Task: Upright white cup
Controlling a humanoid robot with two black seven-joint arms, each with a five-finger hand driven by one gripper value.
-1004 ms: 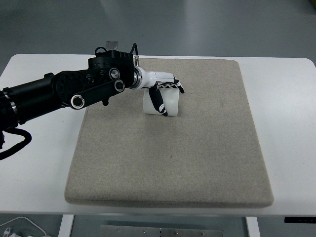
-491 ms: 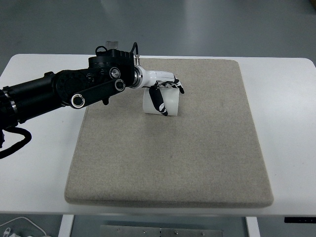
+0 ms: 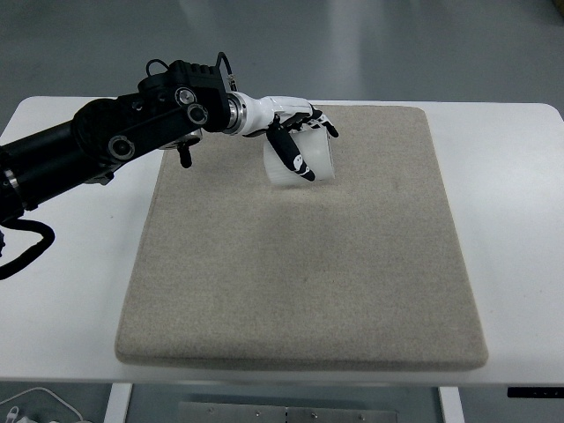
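1. At the far left, the left arm (image 3: 106,141) comes in over the white table (image 3: 62,238). It is built of matte black, rounded housings with small silver round fittings at the joints, and thin black cables loop along its upper side and hang near the left edge.

2. The arm narrows into a smooth white wrist section, then into the left hand (image 3: 295,132), which has glossy white shells with black segments on the fingers.

3. The hand is wrapped around the white cup (image 3: 304,163): its thumb (image 3: 291,157) lies diagonally down the near face of the cup and the other fingers curl over the top (a firm grasp, as far as the view shows).

4. The cup is a smooth, plain cylinder, slightly translucent white, held tilted. Its lower edge is clear of the mat. It sits over the far part of the mat, about midway across.

5. The mat (image 3: 352,282) is a large beige rectangle with rounded corners and a coarse, felt-like weave, thick enough to show a soft edge along its near side.

6. The table's smooth white surface shows again as a bare strip on the right.
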